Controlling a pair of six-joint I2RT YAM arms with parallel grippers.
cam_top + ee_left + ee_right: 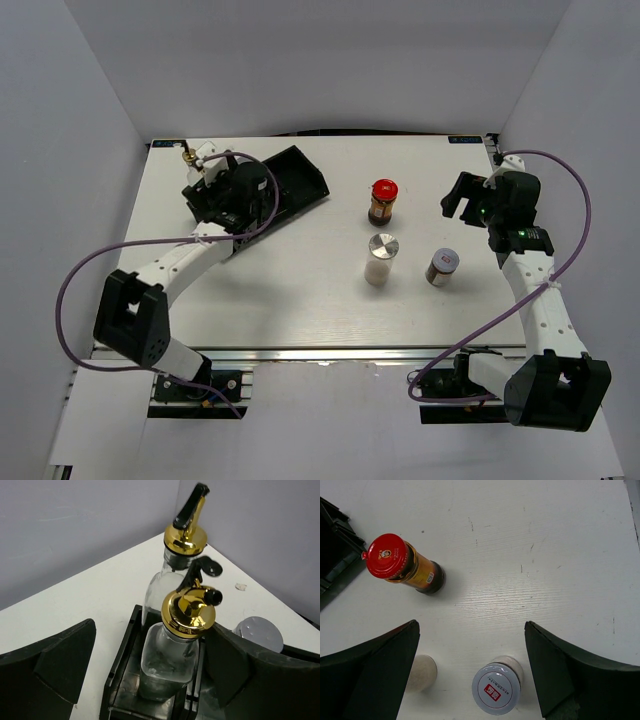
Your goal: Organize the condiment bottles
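Near glass bottle [167, 665] and far glass bottle [156, 587]: clear glass, glossy, polished gold metal spouts with black plastic tips. Tray [119, 670]: black plastic, slight sheen. Red-lidded jar [405, 565]: shiny red lid, dark glossy body, paper label. Silver-lidded jar [496, 689]: smooth metallic lid. Shaker [381, 258]: brushed silver cap, clear body with whitish contents. Desk [545, 555]: white, matt, faint wood-like grain.

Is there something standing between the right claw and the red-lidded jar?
Nothing visible stands between the right claw and the red-lidded jar. The silver-lidded jar sits nearer the arm bases, off that line.
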